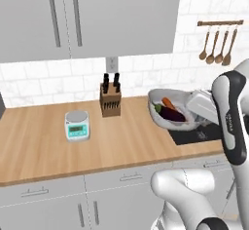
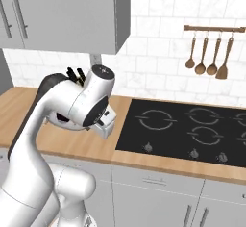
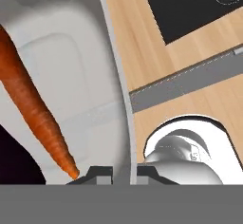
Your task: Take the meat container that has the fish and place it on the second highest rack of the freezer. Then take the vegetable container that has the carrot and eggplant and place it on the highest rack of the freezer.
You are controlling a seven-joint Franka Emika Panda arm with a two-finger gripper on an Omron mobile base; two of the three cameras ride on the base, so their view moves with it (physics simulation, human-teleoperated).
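tool (image 3: 124,173) pinching vegetable container (image 1: 163,119) by its rim wall | container held tilted above bench (image 1: 44,136) beside cooktop (image 2: 192,127) | carrot (image 1: 168,103), eggplant (image 1: 171,113) inside | rim grip leaves contents untouched

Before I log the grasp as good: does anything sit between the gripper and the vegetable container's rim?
No. In the hand view the gripper is shut on the vegetable container rim, with the carrot and the eggplant lying inside.
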